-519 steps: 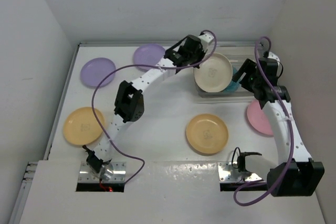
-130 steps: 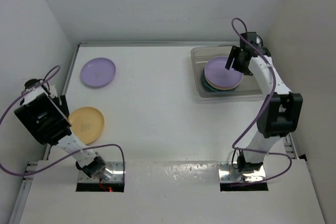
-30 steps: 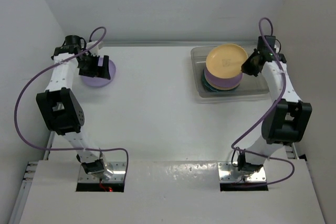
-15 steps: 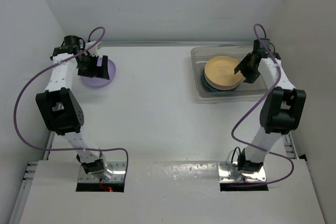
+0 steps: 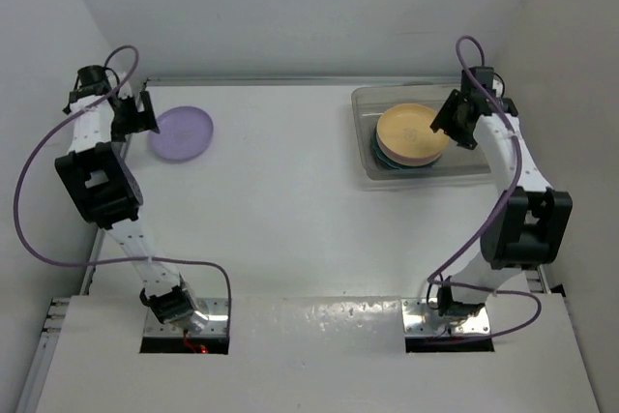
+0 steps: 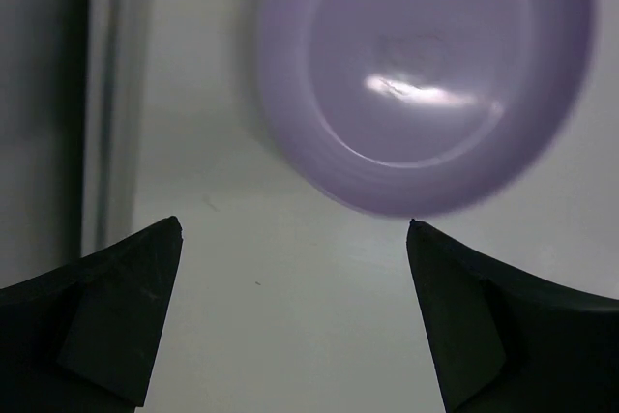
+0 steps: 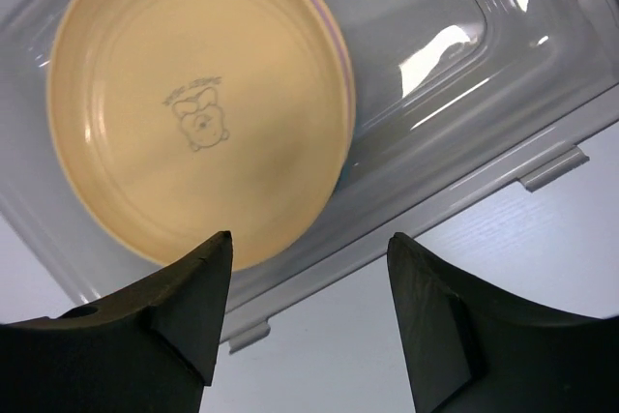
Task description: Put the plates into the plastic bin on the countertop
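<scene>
The left gripper (image 6: 292, 227) has its fingers spread apart and holds nothing. The lavender plate (image 6: 426, 74) lies flat on the countertop (image 6: 290, 336) just ahead of the fingertips, apart from them and offset toward the finger on the right of the wrist view. It looks to be the only plate outside the plastic bin (image 7: 435, 142), so picking it up is likely the step in hand. To do that well, the wrist should probably ease forward so the plate's side rim passes between the fingers, one fingertip outside on the countertop and the other inside the dish. It can then settle low before pinching, because a shallow plastic rim can skid away from a grip that closes too high. The right gripper (image 7: 308, 239) is likewise spread and empty, and it hangs over the bin. The yellow-orange plate (image 7: 198, 103) lies beyond its fingertips on top of the stack, so that arm should lift out of the way before the left one brings its plate across.
</scene>
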